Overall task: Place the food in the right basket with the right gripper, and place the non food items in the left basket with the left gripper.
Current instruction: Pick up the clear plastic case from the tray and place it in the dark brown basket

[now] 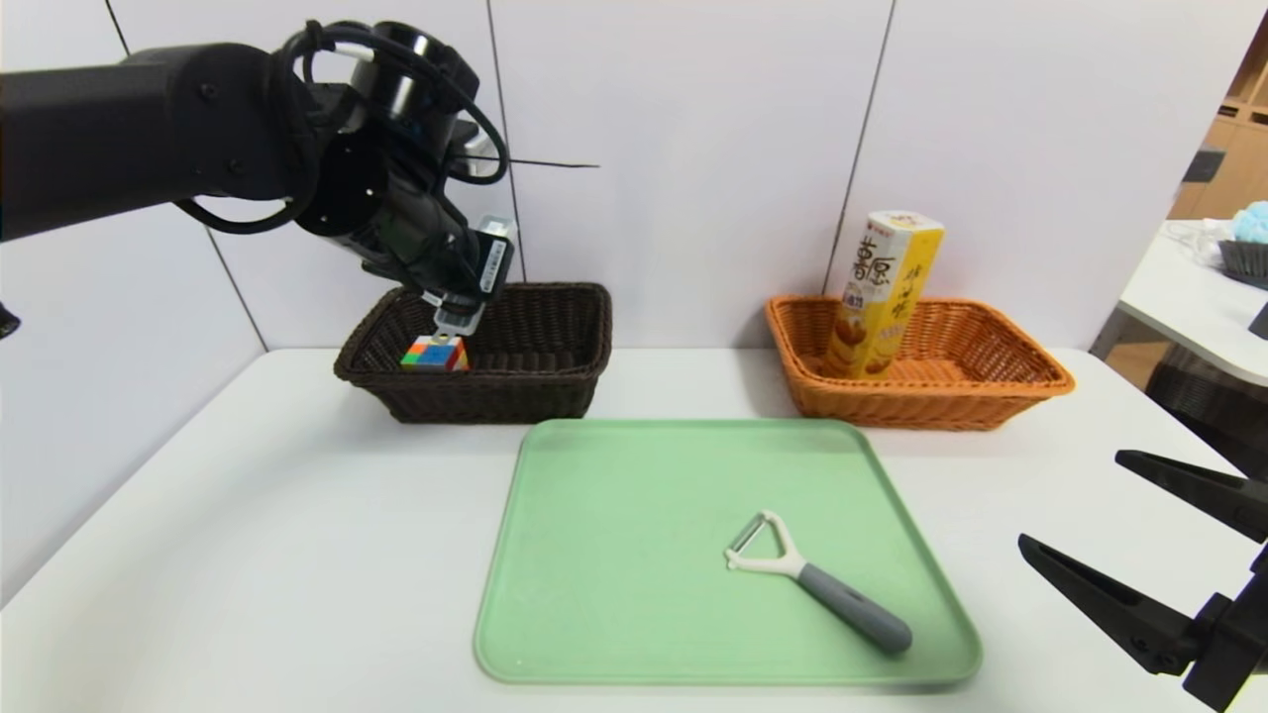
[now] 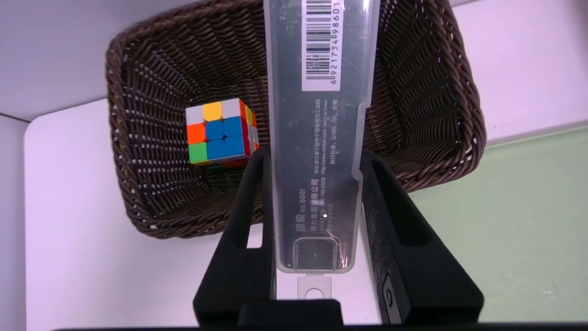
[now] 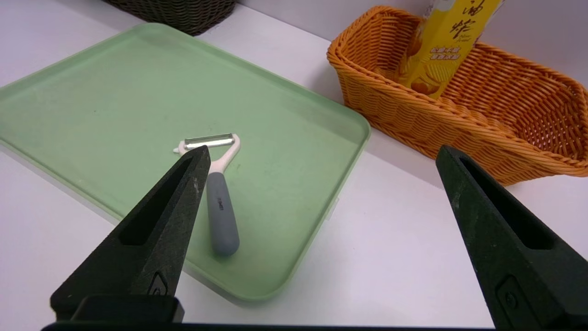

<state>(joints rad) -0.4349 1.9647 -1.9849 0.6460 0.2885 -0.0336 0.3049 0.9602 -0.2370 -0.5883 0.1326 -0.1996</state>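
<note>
A white table (image 1: 248, 555) carries a green tray (image 1: 614, 555), a brown basket (image 1: 540, 386) and an orange basket (image 1: 991, 391).

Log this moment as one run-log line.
left gripper: shut on clear plastic case, over dark basket | right gripper: open, parked | peeler: on tray

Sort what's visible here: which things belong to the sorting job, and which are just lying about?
Job:
- left gripper, shut on clear plastic case
- dark basket, holding puzzle cube
- orange basket, holding yellow snack box
- peeler on green tray
- right gripper, open, parked

Lying about:
- white table
</note>
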